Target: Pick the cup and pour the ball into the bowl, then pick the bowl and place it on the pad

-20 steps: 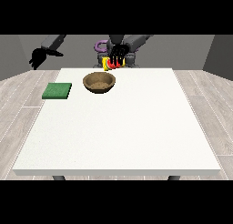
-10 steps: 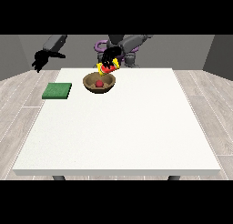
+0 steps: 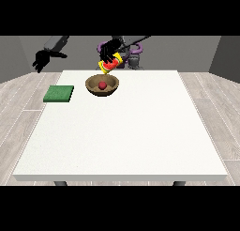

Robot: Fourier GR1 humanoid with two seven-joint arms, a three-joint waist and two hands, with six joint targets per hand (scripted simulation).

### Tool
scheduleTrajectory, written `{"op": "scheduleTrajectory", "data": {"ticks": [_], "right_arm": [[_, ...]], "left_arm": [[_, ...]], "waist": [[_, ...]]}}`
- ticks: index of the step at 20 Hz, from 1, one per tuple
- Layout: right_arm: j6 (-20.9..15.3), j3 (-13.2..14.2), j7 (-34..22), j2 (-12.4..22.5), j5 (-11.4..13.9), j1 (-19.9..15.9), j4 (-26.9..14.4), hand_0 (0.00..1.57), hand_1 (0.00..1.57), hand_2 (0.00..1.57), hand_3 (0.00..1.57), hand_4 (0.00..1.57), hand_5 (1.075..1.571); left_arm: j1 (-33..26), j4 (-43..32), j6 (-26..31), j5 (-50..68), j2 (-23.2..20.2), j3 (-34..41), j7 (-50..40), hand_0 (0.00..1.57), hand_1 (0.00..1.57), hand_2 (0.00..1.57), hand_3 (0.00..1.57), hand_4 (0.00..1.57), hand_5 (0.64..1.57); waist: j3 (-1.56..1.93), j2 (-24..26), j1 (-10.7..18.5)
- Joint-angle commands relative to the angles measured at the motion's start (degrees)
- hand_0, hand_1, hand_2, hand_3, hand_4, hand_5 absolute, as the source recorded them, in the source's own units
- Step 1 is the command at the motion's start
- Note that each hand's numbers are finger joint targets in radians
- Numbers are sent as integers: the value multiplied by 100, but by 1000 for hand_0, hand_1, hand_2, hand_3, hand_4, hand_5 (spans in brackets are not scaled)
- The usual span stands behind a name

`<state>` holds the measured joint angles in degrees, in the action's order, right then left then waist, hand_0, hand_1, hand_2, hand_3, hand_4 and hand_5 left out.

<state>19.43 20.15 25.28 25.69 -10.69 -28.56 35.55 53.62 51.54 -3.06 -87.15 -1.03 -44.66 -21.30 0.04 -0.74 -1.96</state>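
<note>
Front view: I am seeing robot hand at view's right (image 3: 110, 50) clamping round cup (image 3: 109, 65), holding it tipped just above bowl (image 3: 102, 85). Ball (image 3: 101, 86) is sitting inside bowl, so I am judging pour done. Bowl is resting on desk (image 3: 122, 131), beside pad (image 3: 59, 93) but apart from it. Robot hand at view's left (image 3: 41, 60) is hanging off desk edge, fingers relaxed apart, holding nothing. Remaining: setting cup down, picking bowl, placing it on pad.
</note>
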Motion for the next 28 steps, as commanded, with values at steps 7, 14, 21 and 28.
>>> {"op": "scheduleTrajectory", "data": {"ticks": [7, 14, 21, 28], "right_arm": [[27, 63, 331, 12, -44, 171, -205, 0, 0, 0, 0, 205, 1546], [-156, 113, -159, -258, -195, 341, -260, 0, 0, 0, 0, 474, 1558], [-495, 33, -84, -546, -172, 175, 97, 0, 0, 0, 0, 298, 1559], [-658, -43, -249, -954, -312, -317, 446, 0, 0, 0, 0, 385, 1569]], "left_arm": [[306, 369, 513, -716, 58, 358, 476, 1506, 1506, 1571, 1571, 1207, 1459], [-630, 1291, -969, 1066, -337, 2028, 567, 364, 364, 1571, 1571, 993, 1555], [-1377, 1478, -1292, 3288, -346, 3406, 1589, 1270, 1270, 1571, 1571, 971, 1554], [-1549, 1470, -1485, 5317, 90, 4515, 2783, 782, 782, 704, 94, 861, 1531]], "waist": [[-1, -227, 265], [-29, -11, 975], [-31, -471, 986], [-36, -1384, 753]]}}
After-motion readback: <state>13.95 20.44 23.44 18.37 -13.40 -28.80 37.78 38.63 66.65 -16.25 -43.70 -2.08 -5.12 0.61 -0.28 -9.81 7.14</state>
